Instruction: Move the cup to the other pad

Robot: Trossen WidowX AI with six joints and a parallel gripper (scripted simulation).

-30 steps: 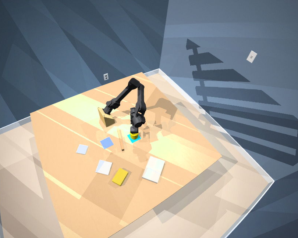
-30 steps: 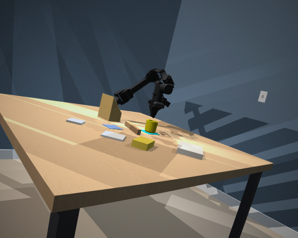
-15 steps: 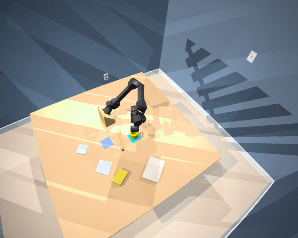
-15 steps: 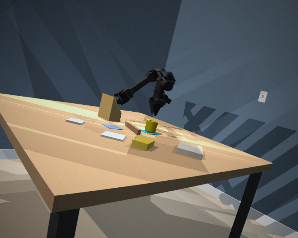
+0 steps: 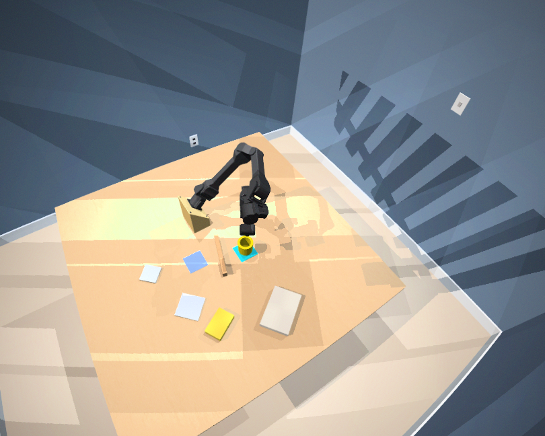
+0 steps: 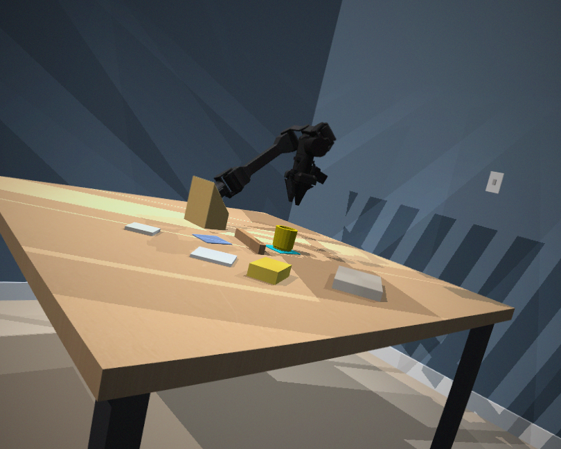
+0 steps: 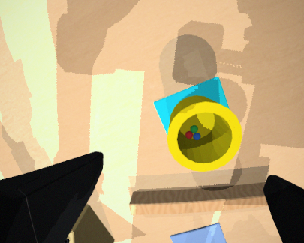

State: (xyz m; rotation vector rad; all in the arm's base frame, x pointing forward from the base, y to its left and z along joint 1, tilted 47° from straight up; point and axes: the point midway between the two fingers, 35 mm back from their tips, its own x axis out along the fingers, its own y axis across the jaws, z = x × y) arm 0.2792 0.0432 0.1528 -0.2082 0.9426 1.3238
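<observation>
A yellow cup (image 5: 245, 249) (image 6: 285, 239) (image 7: 235, 139) stands upright on the cyan pad (image 5: 243, 257) (image 6: 294, 251) (image 7: 163, 109). In the wrist view a green marble (image 7: 194, 129), a red marble (image 7: 189, 135) and a blue marble (image 7: 197, 136) lie inside it. The blue pad (image 5: 195, 262) (image 6: 211, 239) (image 7: 200, 235) has nothing on it. My gripper (image 6: 294, 201) (image 7: 185, 172) is open and empty, above the cup and clear of its rim. In the top view the fingertips are hidden behind the gripper's body.
A wooden bar (image 5: 221, 256) (image 6: 250, 240) (image 7: 200, 199) lies between the two pads. A yellow block (image 5: 219, 323) (image 6: 269, 269), a grey-white block (image 5: 282, 310) (image 6: 357, 283) and two pale flat tiles (image 5: 190, 307) (image 5: 150, 273) lie farther out. A tan wedge (image 5: 195, 219) (image 6: 203, 205) stands by the arm's base.
</observation>
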